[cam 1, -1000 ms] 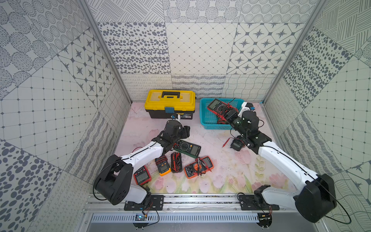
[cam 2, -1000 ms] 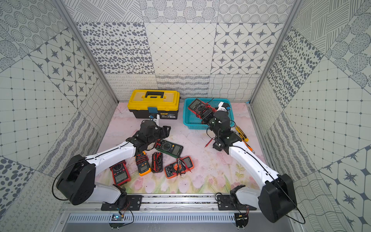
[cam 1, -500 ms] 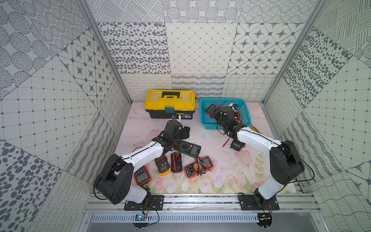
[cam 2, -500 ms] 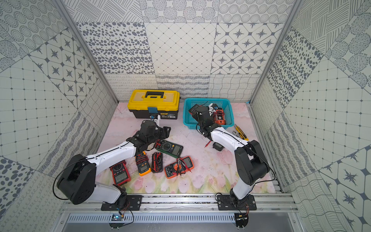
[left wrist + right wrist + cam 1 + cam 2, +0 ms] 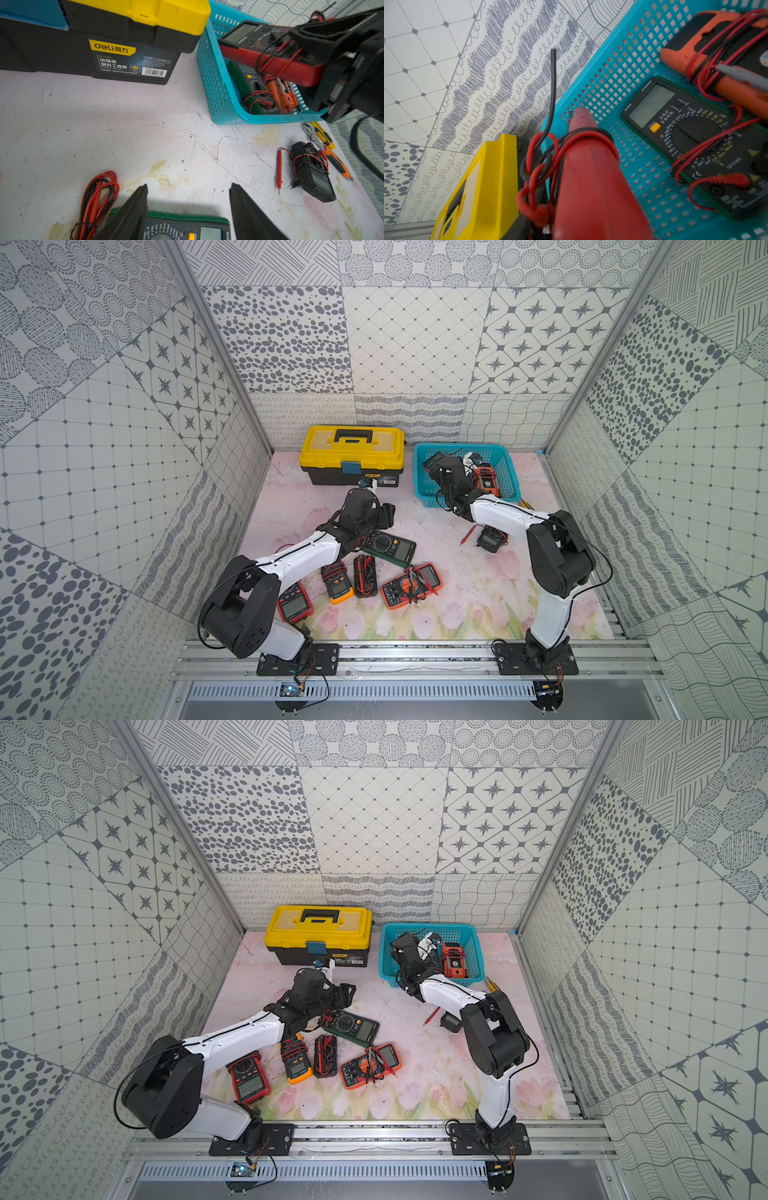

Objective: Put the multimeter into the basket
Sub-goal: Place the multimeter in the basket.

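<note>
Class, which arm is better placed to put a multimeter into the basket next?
Right: the right fingers hold the red multimeter over the basket; the left fingers stand open above the green multimeter on the table.

Booth papered in grey-and-white patchwork prints: back wall [image 5: 407, 344] at 12 o'clock, left wall [image 5: 104, 448] at 9, right wall [image 5: 685, 448] at 3. Metal posts [image 5: 216, 344] stand in the far corners. Scuffed pink tulip mat [image 5: 469, 605] underfoot. Metal rail [image 5: 415, 657] at 6 o'clock. Even light.

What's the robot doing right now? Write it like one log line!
right end effector: holds red meter over basket | left end effector: open over green meter on table
</note>
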Available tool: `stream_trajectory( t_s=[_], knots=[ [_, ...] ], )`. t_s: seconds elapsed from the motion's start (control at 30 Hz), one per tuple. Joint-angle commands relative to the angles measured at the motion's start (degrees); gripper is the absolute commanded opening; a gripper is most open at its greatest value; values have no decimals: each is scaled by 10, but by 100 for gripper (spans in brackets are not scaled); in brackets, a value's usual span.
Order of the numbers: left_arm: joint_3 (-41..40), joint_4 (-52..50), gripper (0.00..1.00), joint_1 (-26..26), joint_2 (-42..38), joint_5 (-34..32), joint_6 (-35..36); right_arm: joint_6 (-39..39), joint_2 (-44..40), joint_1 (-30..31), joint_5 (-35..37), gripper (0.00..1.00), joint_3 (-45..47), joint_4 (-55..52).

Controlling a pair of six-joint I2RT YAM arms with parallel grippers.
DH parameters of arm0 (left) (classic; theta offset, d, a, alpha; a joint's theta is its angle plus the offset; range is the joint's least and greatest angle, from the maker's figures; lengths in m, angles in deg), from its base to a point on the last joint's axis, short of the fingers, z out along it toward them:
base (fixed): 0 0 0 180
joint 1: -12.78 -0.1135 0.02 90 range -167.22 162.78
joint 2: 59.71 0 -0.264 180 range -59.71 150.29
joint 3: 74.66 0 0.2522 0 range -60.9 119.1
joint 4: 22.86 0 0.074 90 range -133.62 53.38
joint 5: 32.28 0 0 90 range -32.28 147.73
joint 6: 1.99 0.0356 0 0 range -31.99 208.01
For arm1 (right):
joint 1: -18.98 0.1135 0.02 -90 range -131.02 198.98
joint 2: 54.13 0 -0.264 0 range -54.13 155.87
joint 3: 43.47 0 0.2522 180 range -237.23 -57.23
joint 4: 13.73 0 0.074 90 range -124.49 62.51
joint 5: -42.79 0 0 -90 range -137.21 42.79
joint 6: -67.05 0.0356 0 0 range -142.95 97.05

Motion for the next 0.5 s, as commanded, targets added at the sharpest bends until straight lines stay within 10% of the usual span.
stream_trajectory(
  t_s=[0.0,0.47],
  knots=[
    [5,0,66,-1,5,13,10,19,16,4,24,0,-30,58],
    [5,0,65,-1,15,22,4,80,82,3,20,17,-52,46]
  ],
)
